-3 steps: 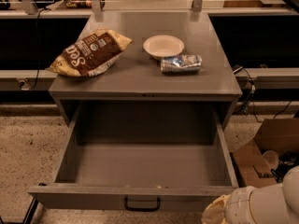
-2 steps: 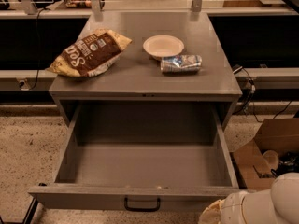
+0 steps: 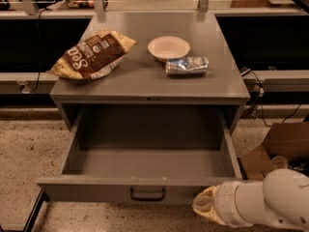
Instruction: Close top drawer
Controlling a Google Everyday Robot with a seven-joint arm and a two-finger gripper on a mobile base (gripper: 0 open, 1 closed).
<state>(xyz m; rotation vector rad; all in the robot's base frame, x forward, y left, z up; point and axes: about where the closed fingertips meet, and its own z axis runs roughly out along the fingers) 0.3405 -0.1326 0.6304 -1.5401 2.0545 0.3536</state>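
Grey metal forms the whole cabinet, and its top drawer (image 3: 96, 192) is pulled far out toward the camera. The inside of the drawer shows only a bare grey floor and walls. A small black bar handle (image 3: 147, 195) sits at the centre of the front panel, low in the view.

The pincer (image 3: 206, 208) is at the bottom right, just beside the right end of the drawer front and a little lower than its top edge. It appears as a cream-coloured tip on a thick white arm (image 3: 270, 202) that enters from the right corner. Whether the pincer is open or closed I cannot tell, and I cannot see that it holds anything. If it touches the front panel or not is also not clear.

On the worktop (image 3: 145, 83) above the drawer lie three things. A brown chip bag (image 3: 91, 54) rests at the left, partly over the left edge. A shallow white bowl (image 3: 169, 47) stands near the middle, and a silver and blue package (image 3: 187, 65) lies on its side just beside the bowl, to the front right.

On the speckled floor (image 3: 29, 153) to the right of the cabinet stands an open cardboard box (image 3: 285, 141).
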